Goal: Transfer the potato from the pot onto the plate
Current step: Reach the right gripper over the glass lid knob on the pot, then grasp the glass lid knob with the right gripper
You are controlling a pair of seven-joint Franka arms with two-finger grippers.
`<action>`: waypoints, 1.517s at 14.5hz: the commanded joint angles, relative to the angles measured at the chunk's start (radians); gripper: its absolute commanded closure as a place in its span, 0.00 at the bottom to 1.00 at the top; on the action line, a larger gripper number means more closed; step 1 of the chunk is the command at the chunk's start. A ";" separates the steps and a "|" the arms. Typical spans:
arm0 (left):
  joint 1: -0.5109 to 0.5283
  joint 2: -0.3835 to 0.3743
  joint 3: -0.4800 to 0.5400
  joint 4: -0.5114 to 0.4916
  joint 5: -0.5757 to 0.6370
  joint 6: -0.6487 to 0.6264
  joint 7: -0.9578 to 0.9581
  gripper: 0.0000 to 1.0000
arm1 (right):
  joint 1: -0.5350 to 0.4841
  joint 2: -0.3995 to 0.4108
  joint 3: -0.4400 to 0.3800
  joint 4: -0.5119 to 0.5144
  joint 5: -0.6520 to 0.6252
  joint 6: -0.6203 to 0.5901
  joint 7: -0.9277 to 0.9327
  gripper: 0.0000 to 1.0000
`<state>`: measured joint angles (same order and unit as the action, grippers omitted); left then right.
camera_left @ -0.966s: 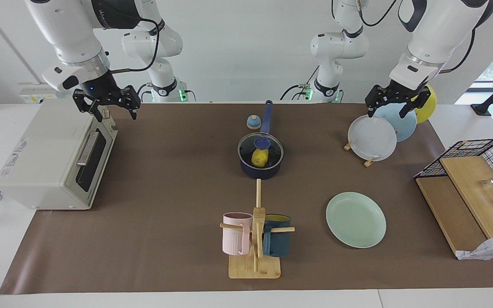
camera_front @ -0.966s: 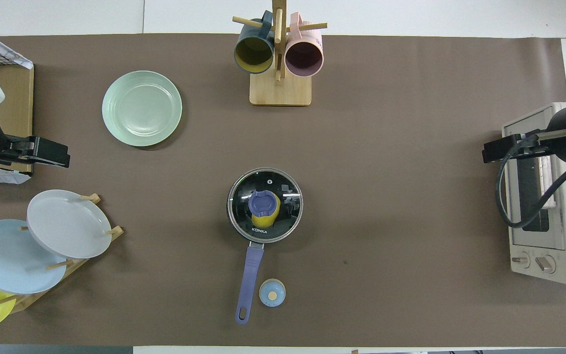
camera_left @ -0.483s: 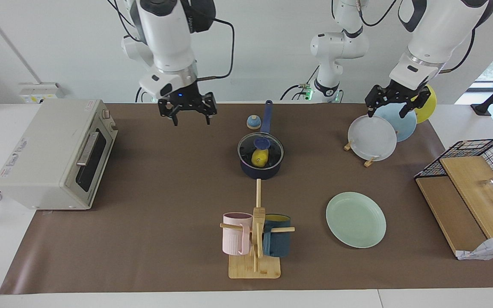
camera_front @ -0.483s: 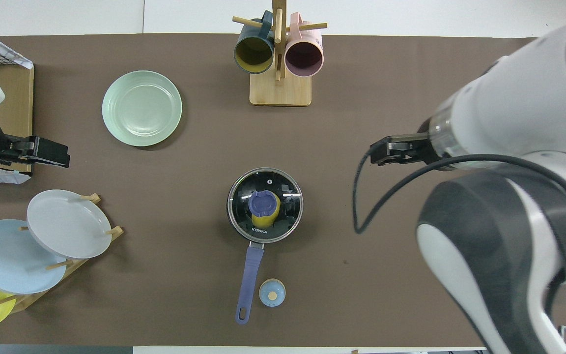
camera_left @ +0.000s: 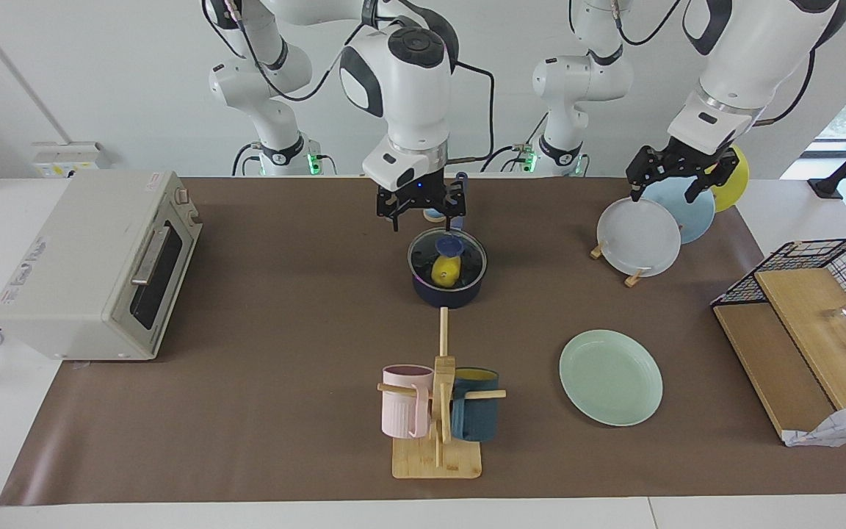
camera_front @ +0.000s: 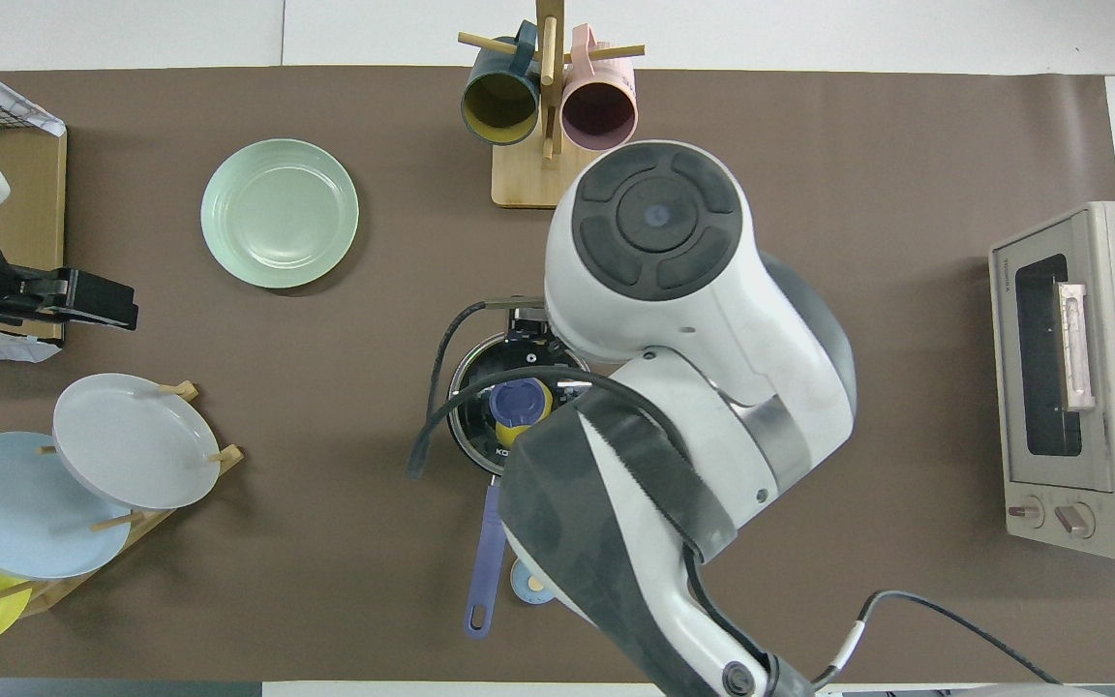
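The navy pot point(camera_left: 446, 294) stands mid-table with a glass lid on it, and the lid's blue knob point(camera_left: 449, 244) sits at its centre. Through the glass I see the yellow potato point(camera_left: 445, 272) inside; from overhead it is the potato point(camera_front: 541, 409) peeking out beside the knob. My right gripper point(camera_left: 424, 217) hangs open well above the pot, holding nothing. From overhead the right arm covers part of the pot point(camera_front: 466, 426). The mint-green plate point(camera_left: 610, 376) point(camera_front: 279, 213) lies bare toward the left arm's end, farther from the robots than the pot. My left gripper point(camera_left: 664, 192) point(camera_front: 98, 302) waits open over the plate rack.
A toaster oven point(camera_left: 92, 264) point(camera_front: 1070, 378) stands at the right arm's end. A wooden mug rack point(camera_left: 438, 441) point(camera_front: 550, 179) with two mugs is farther out than the pot. A plate rack point(camera_left: 640, 235) and a wire basket point(camera_left: 812, 253) are at the left arm's end. A small blue bell point(camera_front: 527, 584) lies beside the pot handle.
The right arm swung from over the toaster oven across the table to above the pot, its gripper staying open. The left arm has not moved.
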<state>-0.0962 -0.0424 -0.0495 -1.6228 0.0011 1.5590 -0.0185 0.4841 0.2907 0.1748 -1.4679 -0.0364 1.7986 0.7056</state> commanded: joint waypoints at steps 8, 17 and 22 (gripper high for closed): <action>0.010 -0.016 -0.004 -0.016 0.011 -0.002 0.003 0.00 | 0.106 0.037 0.002 -0.117 -0.071 0.136 0.028 0.00; -0.005 -0.030 -0.009 -0.040 0.011 0.007 -0.005 0.00 | 0.114 0.050 0.002 -0.203 -0.108 0.217 0.032 0.00; -0.005 -0.047 -0.015 -0.074 -0.016 0.022 0.000 0.00 | 0.117 0.048 0.002 -0.218 -0.109 0.225 0.032 0.16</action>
<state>-0.0987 -0.0471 -0.0661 -1.6419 -0.0009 1.5590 -0.0189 0.6007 0.3549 0.1739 -1.6569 -0.1195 2.0024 0.7172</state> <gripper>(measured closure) 0.000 0.101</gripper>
